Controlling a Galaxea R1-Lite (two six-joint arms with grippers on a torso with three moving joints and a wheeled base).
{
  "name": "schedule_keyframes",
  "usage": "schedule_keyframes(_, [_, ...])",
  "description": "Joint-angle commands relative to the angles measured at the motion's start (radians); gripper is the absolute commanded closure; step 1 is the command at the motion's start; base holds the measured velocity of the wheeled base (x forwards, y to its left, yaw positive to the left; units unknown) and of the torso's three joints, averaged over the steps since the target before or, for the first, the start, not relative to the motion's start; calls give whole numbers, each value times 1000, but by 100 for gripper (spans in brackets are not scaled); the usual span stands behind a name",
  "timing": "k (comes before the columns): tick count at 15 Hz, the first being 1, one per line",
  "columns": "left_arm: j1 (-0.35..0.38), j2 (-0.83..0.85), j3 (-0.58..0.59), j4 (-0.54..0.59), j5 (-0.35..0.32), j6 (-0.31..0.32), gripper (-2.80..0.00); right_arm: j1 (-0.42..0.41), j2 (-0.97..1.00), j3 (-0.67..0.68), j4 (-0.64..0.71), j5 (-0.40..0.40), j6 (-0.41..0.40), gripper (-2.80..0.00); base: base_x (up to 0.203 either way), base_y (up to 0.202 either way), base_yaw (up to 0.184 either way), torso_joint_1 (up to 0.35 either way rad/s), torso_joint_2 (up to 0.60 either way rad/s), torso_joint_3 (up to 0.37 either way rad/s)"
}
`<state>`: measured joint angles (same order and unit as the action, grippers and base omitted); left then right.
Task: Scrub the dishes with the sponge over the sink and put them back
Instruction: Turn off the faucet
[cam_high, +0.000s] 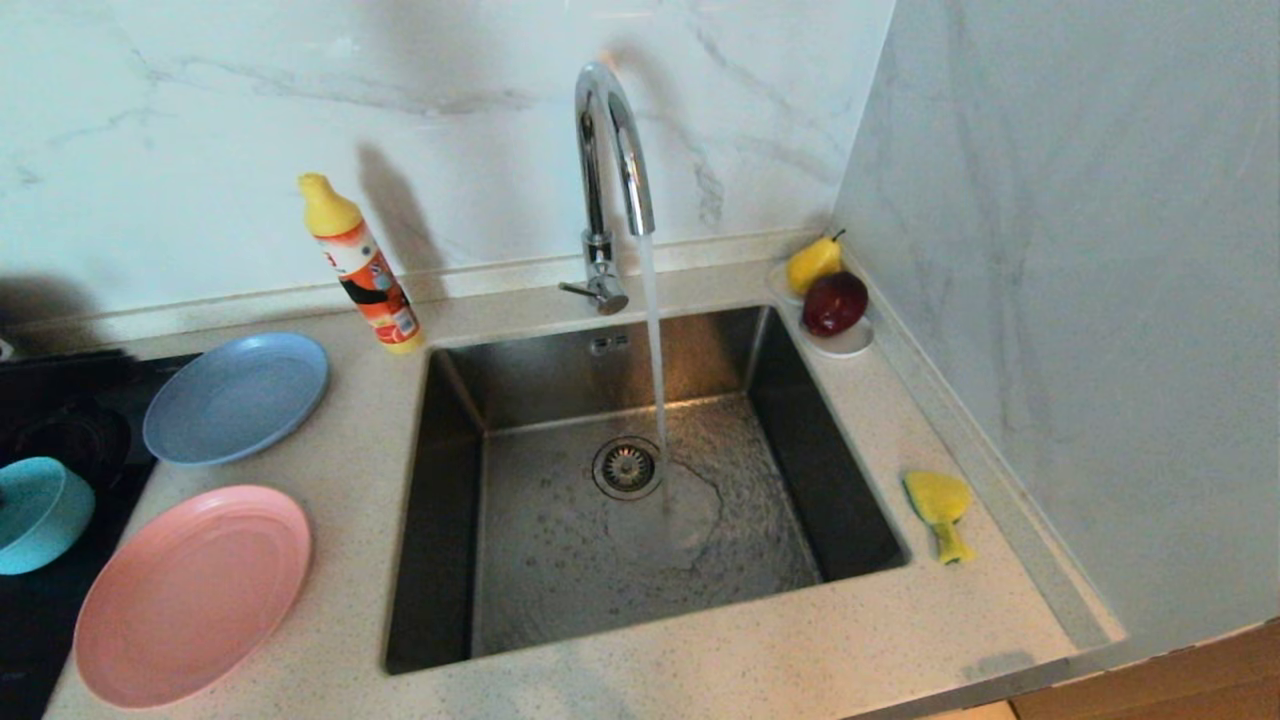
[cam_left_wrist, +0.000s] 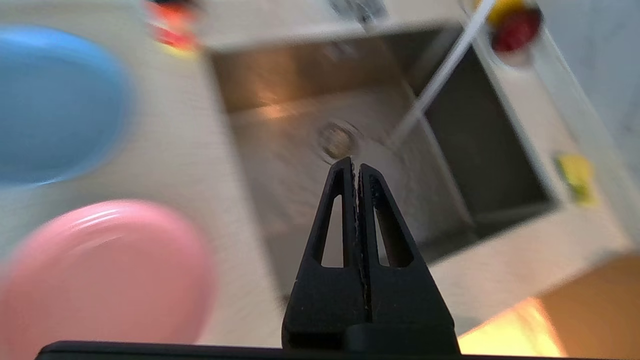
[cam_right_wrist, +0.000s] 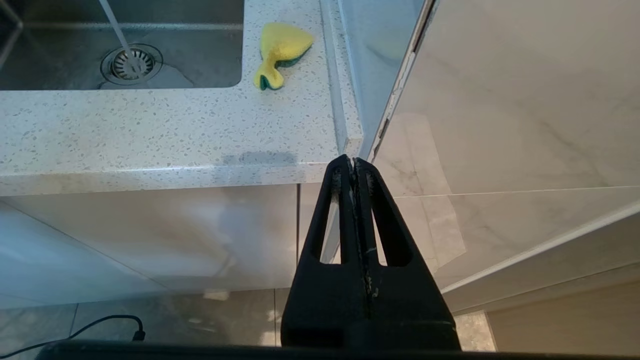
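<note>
A light-blue plate (cam_high: 236, 396) and a pink plate (cam_high: 193, 594) lie on the counter left of the sink (cam_high: 640, 590). A teal bowl (cam_high: 36, 514) sits at the far left on a black hob. The yellow sponge (cam_high: 940, 508) with its green layer lies on the counter right of the sink. Water runs from the chrome tap (cam_high: 612, 150) into the basin. Neither arm shows in the head view. My left gripper (cam_left_wrist: 355, 164) is shut and empty, hanging to the left of the sink, with the pink plate (cam_left_wrist: 100, 275) beside it. My right gripper (cam_right_wrist: 352, 161) is shut and empty, low in front of the counter edge, below the sponge (cam_right_wrist: 280, 52).
A detergent bottle (cam_high: 362, 268) stands behind the sink at the left. A white saucer (cam_high: 845, 345) with a pear and a red apple sits at the back right corner. A marble wall (cam_high: 1080, 300) closes the right side near the sponge.
</note>
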<state>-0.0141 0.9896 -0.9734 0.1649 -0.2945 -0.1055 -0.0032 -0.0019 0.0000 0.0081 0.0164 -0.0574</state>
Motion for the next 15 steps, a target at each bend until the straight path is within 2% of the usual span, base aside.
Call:
schedule_keyframes(1, [-19, 377, -156, 6, -102, -23, 0, 0, 2, 0, 1, 0, -2, 0, 0, 0, 0, 0, 0, 0])
schedule_keyframes(4, [-114, 594, -298, 8, -221, -86, 0, 0, 2, 0, 0, 0, -1, 0, 0, 0, 0, 0, 0, 0])
schedule_keyframes(6, [-192, 698, -342, 1, -249, -123, 0, 0, 2, 0, 0, 0, -1, 0, 0, 0, 0, 0, 0, 0])
schedule_keyframes(8, [-238, 767, -375, -2, -258, -157, 0, 0, 2, 0, 0, 0, -1, 0, 0, 0, 0, 0, 0, 0])
schedule_keyframes(11, [-247, 823, -381, -9, -261, -207, 0, 0, 2, 0, 0, 0, -1, 0, 0, 0, 0, 0, 0, 0])
schedule_keyframes(13, [-247, 848, -382, -60, -261, -241, 0, 0, 2, 0, 0, 0, -1, 0, 0, 0, 0, 0, 0, 0])
schedule_keyframes(15, [-247, 883, -393, -138, -259, -310, 0, 0, 2, 0, 0, 0, -1, 0, 0, 0, 0, 0, 0, 0])
